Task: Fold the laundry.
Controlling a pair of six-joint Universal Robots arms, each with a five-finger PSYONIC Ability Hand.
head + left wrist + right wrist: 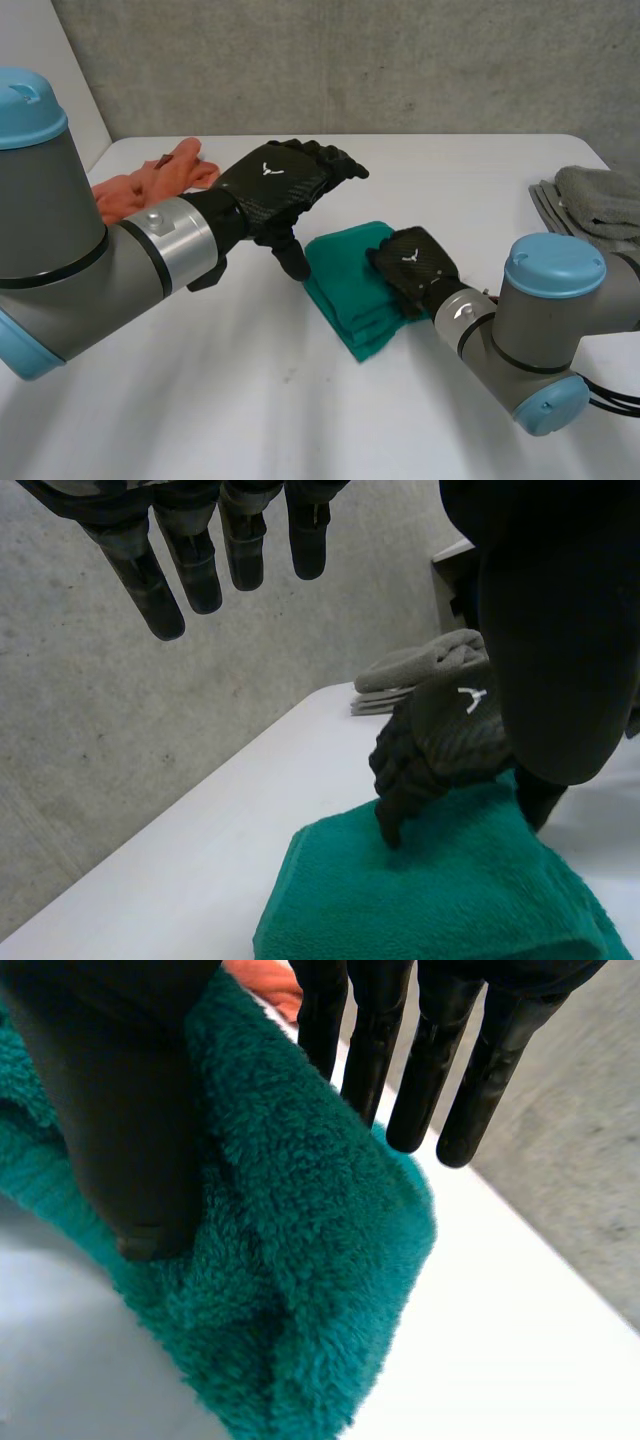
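Head view puts the green towel (342, 280) near the middle of the desk (230, 400), already folded. The step in hand looks like flattening it. That likely calls for broad, even pressure from above, so the stacked layers do not slide apart. The towel is thick and fluffy, with its layered edges facing the robot. The right robot hand (415, 265) rests on top with relaxed fingers, gripping nothing. The left robot hand (280, 180) hovers open and empty by the towel's left edge. An orange cloth (150, 182) and grey towels (600, 200) lie well apart.

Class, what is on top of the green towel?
The right hand rests on the green towel, its thumb pressing down. The left hand hovers open above the towel. The part of the towel under the right palm is hidden.
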